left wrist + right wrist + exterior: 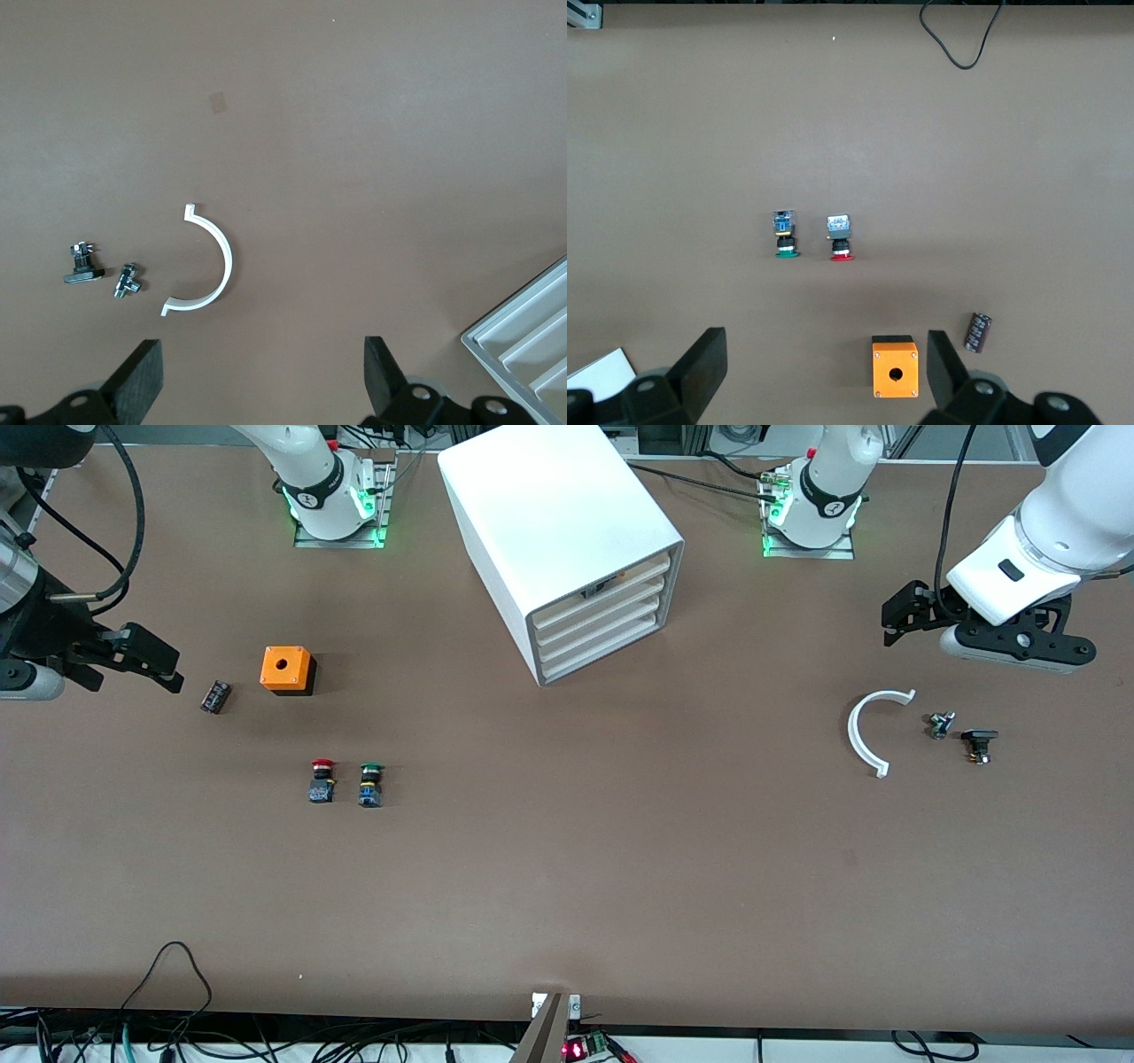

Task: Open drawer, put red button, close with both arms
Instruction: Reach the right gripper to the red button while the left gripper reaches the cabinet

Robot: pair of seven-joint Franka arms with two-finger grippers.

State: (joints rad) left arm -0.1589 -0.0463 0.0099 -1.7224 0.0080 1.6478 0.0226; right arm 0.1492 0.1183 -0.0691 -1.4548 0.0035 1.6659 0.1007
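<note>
The white four-drawer cabinet point(567, 540) stands at the table's middle between the arm bases. Its drawer point(602, 608), second from the top, is shut like the other three. The cabinet's corner shows in the left wrist view point(527, 341). The red button point(322, 779) stands on the table beside the green-capped one point(371, 784), nearer the front camera than the cabinet; both show in the right wrist view, the red button point(841, 237) and the green one point(785, 235). My left gripper point(897, 622) point(261, 376) is open and empty over the left arm's end. My right gripper point(155, 662) point(822, 367) is open and empty over the right arm's end.
An orange box point(287, 669) point(895, 367) and a black cylinder point(215, 696) point(977, 331) lie under the right gripper. A white arc point(866, 733) point(213, 266) and two small metal parts point(941, 724) point(127, 282) lie under the left gripper. A cable loop point(177, 965) lies at the front edge.
</note>
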